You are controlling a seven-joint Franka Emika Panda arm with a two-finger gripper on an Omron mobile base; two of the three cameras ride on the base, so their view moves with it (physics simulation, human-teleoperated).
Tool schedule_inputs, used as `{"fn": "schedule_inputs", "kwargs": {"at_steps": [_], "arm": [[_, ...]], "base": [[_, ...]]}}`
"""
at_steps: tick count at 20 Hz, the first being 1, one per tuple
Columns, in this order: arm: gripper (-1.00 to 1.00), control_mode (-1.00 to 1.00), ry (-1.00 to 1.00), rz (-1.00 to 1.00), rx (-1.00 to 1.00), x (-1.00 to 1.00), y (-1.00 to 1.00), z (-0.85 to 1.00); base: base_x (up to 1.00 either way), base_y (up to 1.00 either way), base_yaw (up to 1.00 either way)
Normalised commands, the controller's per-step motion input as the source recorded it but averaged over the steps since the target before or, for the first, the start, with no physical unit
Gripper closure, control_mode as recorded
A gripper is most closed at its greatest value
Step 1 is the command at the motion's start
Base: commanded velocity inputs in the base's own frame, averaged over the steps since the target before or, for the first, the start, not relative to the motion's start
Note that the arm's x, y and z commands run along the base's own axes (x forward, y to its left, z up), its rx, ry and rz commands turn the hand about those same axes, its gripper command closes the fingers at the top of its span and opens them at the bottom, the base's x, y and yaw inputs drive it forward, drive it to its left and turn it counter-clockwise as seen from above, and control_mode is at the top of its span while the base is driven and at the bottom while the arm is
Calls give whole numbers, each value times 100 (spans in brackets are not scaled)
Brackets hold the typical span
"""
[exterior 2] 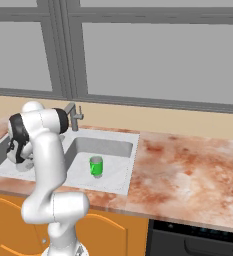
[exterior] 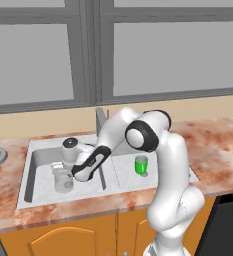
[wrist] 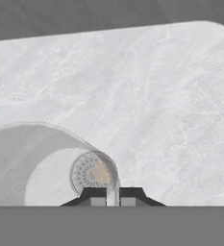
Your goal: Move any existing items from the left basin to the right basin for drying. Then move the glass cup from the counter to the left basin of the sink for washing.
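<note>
It was a kitchen: a double sink (exterior: 38, 156) with faucet (exterior 2: 73, 116) sat in a marble table (exterior 2: 188, 165) over orange cabinets (exterior: 63, 239), below windows (exterior: 138, 50).

light: even, bright, flat | shadows: faint | glare: slight sheen on arm | blur: soft, low-resolution render

grey-framed windows (exterior: 88, 50), beige wall strip (exterior 2: 188, 120) beneath, orange cabinet doors (exterior: 63, 240), dark appliance (exterior 2: 198, 240) at right

Marble-look desk (exterior: 218, 150), mottled reddish-brown and white, smooth with a soft sheen. Left basin (wrist: 171, 105) pale grey-white, stone-veined, matt. Round drain (wrist: 92, 172) metallic, perforated. Glass cup (wrist: 31, 163) translucent, pale grey, smooth. Green mug (exterior: 141, 165) glossy, plastic-looking, in the right basin (exterior: 125, 172). Orange cabinet doors (exterior: 63, 240) smooth, faintly satin.
</note>
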Motion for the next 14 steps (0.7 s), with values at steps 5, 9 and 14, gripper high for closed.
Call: {"fn": "schedule_inputs", "kwargs": {"at_steps": [5, 9, 14], "arm": [[100, -100, 0, -1, 0, 3, 0, -17], [-100, -100, 0, 0, 0, 0, 0, -15], [-100, -100, 0, 0, 0, -2, -1, -7]], "base": [[0, 0, 0], [0, 0, 0], [0, 0, 0]]}}
